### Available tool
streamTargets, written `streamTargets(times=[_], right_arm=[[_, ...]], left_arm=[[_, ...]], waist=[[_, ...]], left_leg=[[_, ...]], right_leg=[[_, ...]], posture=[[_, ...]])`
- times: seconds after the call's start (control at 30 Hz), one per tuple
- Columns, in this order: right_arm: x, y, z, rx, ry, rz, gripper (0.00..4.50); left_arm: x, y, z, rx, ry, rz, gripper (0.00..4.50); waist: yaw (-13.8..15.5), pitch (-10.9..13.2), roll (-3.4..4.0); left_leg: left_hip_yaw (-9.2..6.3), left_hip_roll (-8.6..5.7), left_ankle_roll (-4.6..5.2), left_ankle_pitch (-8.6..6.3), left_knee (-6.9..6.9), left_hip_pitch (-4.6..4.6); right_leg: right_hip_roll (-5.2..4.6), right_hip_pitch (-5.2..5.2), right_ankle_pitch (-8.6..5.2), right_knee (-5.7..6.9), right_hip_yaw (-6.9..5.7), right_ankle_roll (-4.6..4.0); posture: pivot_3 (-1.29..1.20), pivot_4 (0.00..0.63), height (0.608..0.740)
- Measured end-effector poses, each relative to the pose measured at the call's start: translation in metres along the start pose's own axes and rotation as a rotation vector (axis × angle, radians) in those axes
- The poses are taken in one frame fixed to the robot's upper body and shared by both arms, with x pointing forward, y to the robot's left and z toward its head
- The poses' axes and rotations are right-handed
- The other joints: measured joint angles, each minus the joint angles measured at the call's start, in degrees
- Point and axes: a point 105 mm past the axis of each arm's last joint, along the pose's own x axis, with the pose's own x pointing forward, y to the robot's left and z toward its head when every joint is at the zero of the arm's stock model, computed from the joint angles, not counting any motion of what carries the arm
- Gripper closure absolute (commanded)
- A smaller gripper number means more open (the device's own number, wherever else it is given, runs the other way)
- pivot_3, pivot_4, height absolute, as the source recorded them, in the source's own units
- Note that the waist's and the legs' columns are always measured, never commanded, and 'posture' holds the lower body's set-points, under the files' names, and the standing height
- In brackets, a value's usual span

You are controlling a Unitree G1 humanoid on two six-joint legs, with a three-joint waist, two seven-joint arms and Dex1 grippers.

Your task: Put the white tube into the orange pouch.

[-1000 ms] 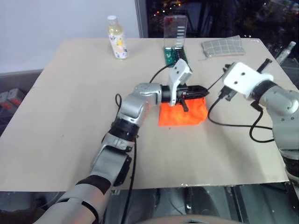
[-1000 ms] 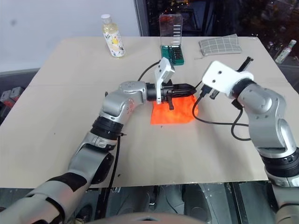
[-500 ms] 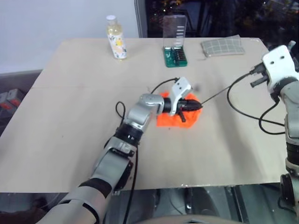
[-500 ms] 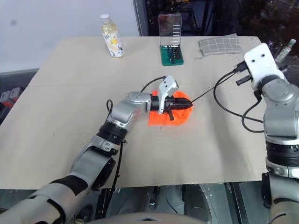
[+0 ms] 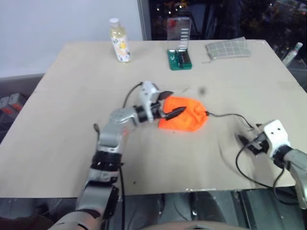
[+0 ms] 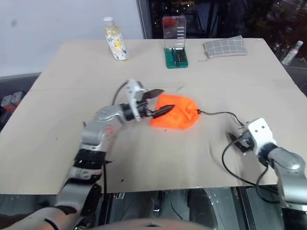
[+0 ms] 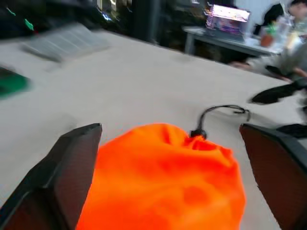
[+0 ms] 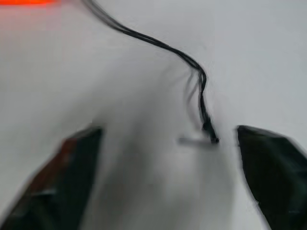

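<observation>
The orange pouch (image 5: 184, 120) lies bunched on the middle of the table, its black cord (image 5: 229, 116) trailing slack to the right. My left gripper (image 5: 177, 101) hovers at the pouch's left edge, open, its black fingers (image 7: 72, 163) spread to either side of the orange fabric (image 7: 163, 182) without gripping it. Low over the table's front right stands my right gripper (image 5: 244, 141), open, and the cord's end (image 8: 206, 127) lies loose on the table between its fingers. The white tube is hidden.
Along the far edge stand a clear bottle with yellowish liquid (image 5: 119, 40), a green bit case with a clear lid (image 5: 180, 45) and a grey checked cloth (image 5: 229, 48). A small white bottle (image 5: 293, 52) shows beyond the table's right edge.
Both grippers have opened. The left one let go of the pouch and drew back to its left. The right arm dropped from far right to the front right; the cord now lies slack.
</observation>
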Motion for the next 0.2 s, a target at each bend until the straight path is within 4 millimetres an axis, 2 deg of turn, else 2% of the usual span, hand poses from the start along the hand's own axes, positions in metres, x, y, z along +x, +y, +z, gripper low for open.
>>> streamTargets(times=[0.03, 0.07, 0.1, 0.13, 0.2], right_arm=[[-0.01, 0.004, -0.002, 0.012, 0.002, 0.023, 0.03], [-0.026, 0.012, 0.001, 0.019, -0.014, 0.067, 0.03], [-0.034, 0.017, 0.003, 0.027, -0.021, 0.093, 0.03], [-0.042, 0.022, 0.008, 0.027, -0.039, 0.119, 0.03], [-0.048, 0.024, 0.019, 0.005, -0.07, 0.141, 0.03]], left_arm=[[-0.013, 0.003, -0.002, 0.002, 0.012, 0.026, 0.0], [-0.041, 0.008, -0.009, -0.01, 0.031, 0.075, 0.0], [-0.061, 0.011, -0.016, -0.025, 0.055, 0.117, 0.0], [-0.09, 0.016, -0.026, -0.043, 0.103, 0.179, 0.0], [-0.122, 0.016, -0.04, -0.075, 0.166, 0.239, 0.0]], waist=[[-0.01, -0.01, 0.01], [-0.13, -0.1, 0.16], [-0.24, -0.14, 0.19], [-0.5, -0.14, 0.19], [-0.29, -0.16, 0.14]], left_leg=[[-0.01, 0.04, 0.0, 0.0, 0.0, 0.0], [0.0, 0.13, 0.0, -0.01, -0.02, 0.01], [0.05, 0.21, -0.01, -0.02, -0.05, 0.05], [0.13, 0.33, -0.1, -0.07, -0.06, 0.07], [0.16, 0.41, -0.24, -0.16, -0.01, 0.05]], right_leg=[[0.0, 0.0, -0.01, -0.01, -0.01, 0.0], [-0.06, -0.01, -0.02, -0.02, 0.02, -0.01], [-0.07, 0.01, -0.02, -0.05, 0.06, -0.01], [-0.02, -0.01, -0.05, -0.08, 0.12, -0.04], [-0.03, 0.03, -0.23, -0.13, 0.08, -0.13]], posture=[[0.0, 0.15, 0.74], [0.0, 0.15, 0.74], [0.0, 0.15, 0.74], [0.0, 0.15, 0.74], [0.0, 0.15, 0.74]])
